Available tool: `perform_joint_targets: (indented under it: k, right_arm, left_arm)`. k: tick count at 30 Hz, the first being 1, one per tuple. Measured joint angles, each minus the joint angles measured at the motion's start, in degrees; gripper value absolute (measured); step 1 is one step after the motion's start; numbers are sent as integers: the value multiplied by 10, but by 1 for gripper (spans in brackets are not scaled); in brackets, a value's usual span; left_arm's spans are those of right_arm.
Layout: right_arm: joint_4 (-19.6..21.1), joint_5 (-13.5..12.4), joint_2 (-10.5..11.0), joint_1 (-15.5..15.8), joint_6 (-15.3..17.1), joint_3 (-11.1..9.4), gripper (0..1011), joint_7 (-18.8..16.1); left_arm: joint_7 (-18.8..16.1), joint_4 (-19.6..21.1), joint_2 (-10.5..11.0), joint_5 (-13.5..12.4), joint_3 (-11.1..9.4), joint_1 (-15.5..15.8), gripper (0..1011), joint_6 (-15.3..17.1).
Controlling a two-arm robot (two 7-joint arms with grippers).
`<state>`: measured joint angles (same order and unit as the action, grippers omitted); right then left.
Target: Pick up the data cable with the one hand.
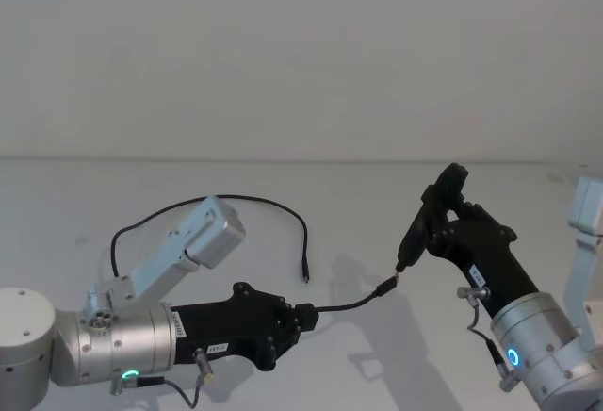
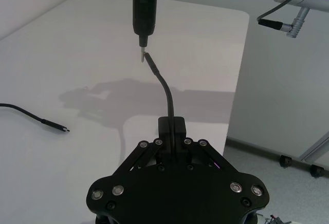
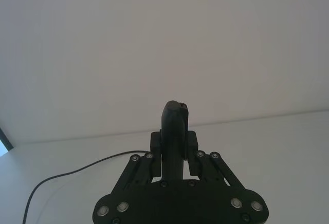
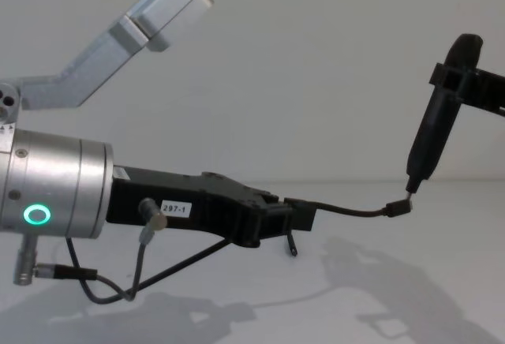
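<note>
Head view: the left claw point(image 1: 300, 318) is pinching the data cable point(image 1: 350, 304), lifted off the bench point(image 1: 283, 180); its far plug is meeting, at 3 o'clock, the tool point(image 1: 421, 225) clamped in the right claw point(image 1: 450, 205). Pickup appears done. Chest view: the label point(image 4: 175, 209) is reading "297-1".

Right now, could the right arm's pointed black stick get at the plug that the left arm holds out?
Probably yes. The left gripper, jaws shut on the data cable, holds its plug above the table, and the pointed tool in the right gripper has its tip right beside that plug, nothing between.
</note>
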<state>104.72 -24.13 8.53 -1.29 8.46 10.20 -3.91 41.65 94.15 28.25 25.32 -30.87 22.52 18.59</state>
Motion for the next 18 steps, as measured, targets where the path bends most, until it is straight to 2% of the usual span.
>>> perform_joint_targets:
  k: [18]
  right_arm:
    - [10,20,-4,9,0,-7,279,14]
  left_arm:
    - [0,0,0,0,0,0,40,0]
